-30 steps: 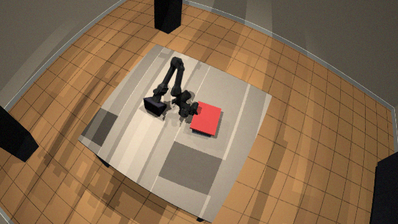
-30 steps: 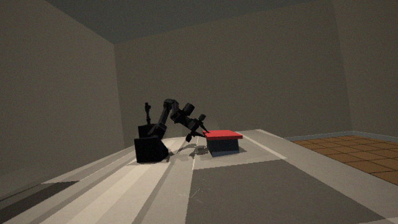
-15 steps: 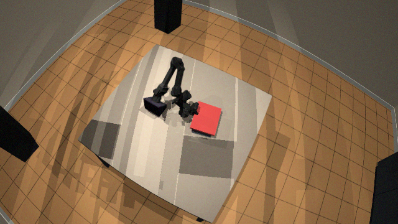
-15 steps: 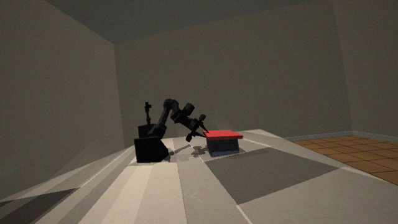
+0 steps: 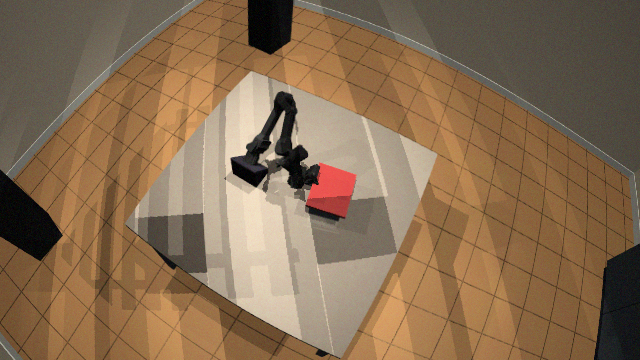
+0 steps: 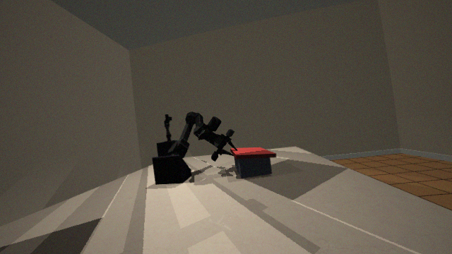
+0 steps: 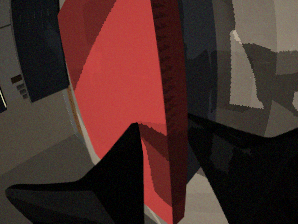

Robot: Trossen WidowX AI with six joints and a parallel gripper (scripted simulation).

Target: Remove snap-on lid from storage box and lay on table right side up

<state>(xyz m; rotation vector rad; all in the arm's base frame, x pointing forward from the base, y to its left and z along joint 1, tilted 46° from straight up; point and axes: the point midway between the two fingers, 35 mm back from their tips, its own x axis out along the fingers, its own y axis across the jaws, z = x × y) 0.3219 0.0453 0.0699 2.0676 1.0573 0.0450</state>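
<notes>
A red snap-on lid [image 5: 332,189] [image 6: 253,152] [image 7: 109,76] sits on top of a dark blue storage box [image 6: 254,166] [image 7: 36,30] near the middle of the grey table [image 5: 300,280] [image 6: 229,212]. The lid looks about level on the box. My gripper [image 5: 314,176] [image 6: 231,149] [image 7: 161,124] is at the lid's edge nearest the arm and is shut on that rim, one finger above and one below. In the overhead view the lid hides most of the box.
The arm's black base block [image 5: 248,169] [image 6: 169,169] stands left of the box. Black pillars [image 5: 270,22] [image 5: 20,220] [image 5: 620,305] stand on the tiled floor around the table. The table's edge [image 5: 422,200] runs right of the box.
</notes>
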